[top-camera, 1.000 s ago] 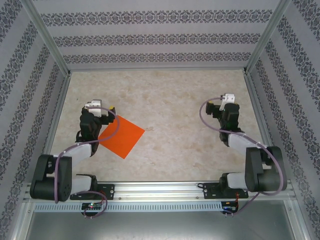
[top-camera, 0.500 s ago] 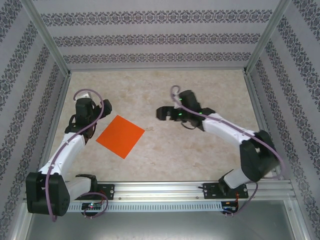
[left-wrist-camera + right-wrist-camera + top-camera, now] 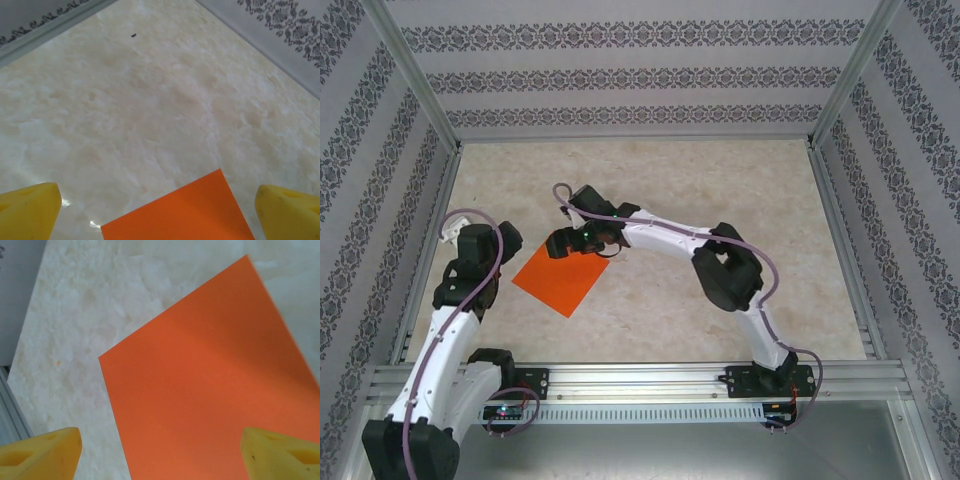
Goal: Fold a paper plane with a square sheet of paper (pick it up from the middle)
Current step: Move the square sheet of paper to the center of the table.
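Left tool (image 3: 159,210), right tool (image 3: 160,455), one sheet (image 3: 560,278).

Square sheet of paper (image 3: 563,282) flat on table (image 3: 720,180), left half, nearer the near edge than the far. Left gripper (image 3: 160,210) by sheet's left side. Right gripper (image 3: 161,455) over sheet's far corner.

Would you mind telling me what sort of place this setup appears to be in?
Most likely a purpose-built robot test cell in a lab: an aluminium frame carries patterned wall panels around a marble-look tabletop, and a left arm and right arm are bolted to a rail at its near edge.
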Controlling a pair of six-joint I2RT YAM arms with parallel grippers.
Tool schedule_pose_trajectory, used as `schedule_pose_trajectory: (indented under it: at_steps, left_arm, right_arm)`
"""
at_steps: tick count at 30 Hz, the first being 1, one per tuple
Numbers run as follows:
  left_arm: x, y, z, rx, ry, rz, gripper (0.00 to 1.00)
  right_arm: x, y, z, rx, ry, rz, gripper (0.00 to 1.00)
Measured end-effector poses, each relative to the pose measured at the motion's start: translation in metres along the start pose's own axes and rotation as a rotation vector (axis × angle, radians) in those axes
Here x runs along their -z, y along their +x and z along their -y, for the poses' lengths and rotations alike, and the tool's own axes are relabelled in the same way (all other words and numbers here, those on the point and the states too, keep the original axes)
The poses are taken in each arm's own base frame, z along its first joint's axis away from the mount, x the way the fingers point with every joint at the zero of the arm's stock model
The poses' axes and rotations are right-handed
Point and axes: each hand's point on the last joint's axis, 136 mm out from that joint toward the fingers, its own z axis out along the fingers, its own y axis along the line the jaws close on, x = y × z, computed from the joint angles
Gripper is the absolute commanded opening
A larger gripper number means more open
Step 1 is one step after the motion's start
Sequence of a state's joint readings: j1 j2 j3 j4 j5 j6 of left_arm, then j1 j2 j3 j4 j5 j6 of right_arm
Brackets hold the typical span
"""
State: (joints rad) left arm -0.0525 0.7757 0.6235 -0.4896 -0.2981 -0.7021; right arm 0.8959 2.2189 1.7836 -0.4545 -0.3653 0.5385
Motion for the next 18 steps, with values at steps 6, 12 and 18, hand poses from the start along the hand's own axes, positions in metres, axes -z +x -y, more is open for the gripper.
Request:
schedule_pose_trajectory:
  at_steps: [6,12,18]
  left_arm:
    - [0.008,0.003,-0.011,0.020,-0.006,0.028,1.00]
    - [0.005,0.013,-0.007,0.015,0.025,-0.015,1.00]
    - [-0.003,0.035,0.021,-0.002,0.160,-0.139,1.00]
  right_arm:
    - [-0.031,0.012,0.011,-0.048,0.030,-0.070,0.80]
    - [-0.039,0.027,0.040,-0.133,0.077,-0.102,0.76]
    - [-0.006,0.042,0.074,-0.227,0.143,-0.038,0.73]
